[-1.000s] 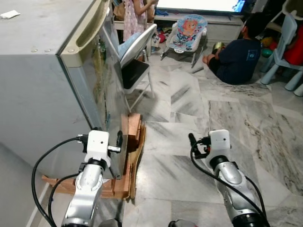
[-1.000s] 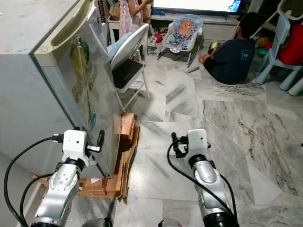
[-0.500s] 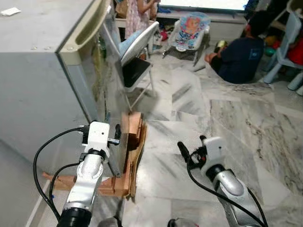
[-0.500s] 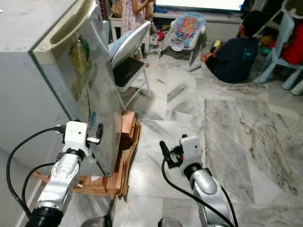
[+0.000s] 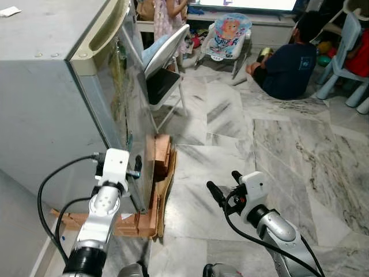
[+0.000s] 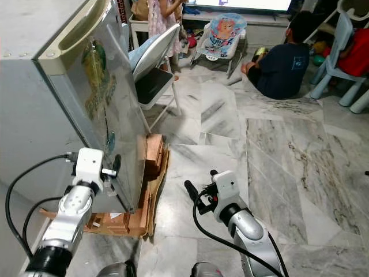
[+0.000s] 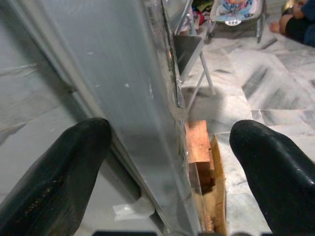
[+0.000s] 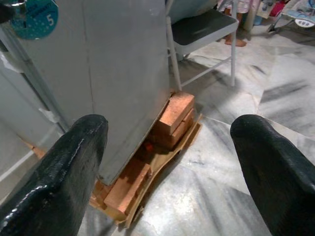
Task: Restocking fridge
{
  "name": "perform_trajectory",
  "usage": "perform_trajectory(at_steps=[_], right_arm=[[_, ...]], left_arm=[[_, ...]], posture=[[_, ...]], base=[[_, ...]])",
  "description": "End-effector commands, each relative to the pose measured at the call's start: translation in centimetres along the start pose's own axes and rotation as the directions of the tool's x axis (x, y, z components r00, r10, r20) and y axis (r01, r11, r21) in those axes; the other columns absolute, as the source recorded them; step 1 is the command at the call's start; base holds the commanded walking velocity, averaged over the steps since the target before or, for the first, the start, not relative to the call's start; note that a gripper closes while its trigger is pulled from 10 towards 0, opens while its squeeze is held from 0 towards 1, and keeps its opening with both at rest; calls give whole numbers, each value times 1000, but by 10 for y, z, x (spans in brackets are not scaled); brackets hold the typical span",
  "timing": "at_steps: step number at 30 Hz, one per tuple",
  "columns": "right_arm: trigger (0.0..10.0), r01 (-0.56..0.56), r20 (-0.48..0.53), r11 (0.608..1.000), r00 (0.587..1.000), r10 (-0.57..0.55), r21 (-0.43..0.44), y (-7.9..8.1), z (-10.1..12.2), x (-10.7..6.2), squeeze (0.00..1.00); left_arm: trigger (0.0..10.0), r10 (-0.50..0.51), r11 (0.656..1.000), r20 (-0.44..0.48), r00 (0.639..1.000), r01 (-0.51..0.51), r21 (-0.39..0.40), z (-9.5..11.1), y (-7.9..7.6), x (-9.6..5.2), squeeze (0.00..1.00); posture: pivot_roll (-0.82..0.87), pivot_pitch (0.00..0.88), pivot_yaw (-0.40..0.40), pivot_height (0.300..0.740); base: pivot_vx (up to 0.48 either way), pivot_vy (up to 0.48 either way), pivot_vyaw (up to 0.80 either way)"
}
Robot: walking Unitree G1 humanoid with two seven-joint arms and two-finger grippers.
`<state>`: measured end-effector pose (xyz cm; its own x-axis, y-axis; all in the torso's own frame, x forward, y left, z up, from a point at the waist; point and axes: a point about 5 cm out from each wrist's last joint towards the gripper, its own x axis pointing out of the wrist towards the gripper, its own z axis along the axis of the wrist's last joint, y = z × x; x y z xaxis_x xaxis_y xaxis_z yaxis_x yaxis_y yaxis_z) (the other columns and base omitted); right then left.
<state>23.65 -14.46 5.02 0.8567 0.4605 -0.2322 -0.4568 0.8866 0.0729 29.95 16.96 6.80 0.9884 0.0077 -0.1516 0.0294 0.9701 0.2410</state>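
Left hand (image 7: 170, 162) spread astride fridge door (image 7: 133, 98) edge

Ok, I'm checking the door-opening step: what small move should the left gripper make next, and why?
Probably close the left gripper on the fridge door edge and then pull. In the left wrist view its open fingers straddle that edge, and the door looks shut. The right gripper hangs open over the floor.
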Motion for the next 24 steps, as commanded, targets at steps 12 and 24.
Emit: perform_trajectory(at_steps=[12, 24], right_arm=[[10000, -124, -73, 992, 989, 125, 16, 7, -11, -17, 0], [10000, -141, -161, 990, 977, 141, 11, -1, -32, -33, 0]], left_arm=[[10000, -179, 984, 198, 964, 171, 55, 54, -40, 17, 0], [10000, -533, 819, 433, 727, 572, 48, 144, -163, -5, 0]], posture=[[-66, 82, -8, 740], [-82, 72, 4, 740]], base=[[0, 0, 0], [0, 0, 0]])
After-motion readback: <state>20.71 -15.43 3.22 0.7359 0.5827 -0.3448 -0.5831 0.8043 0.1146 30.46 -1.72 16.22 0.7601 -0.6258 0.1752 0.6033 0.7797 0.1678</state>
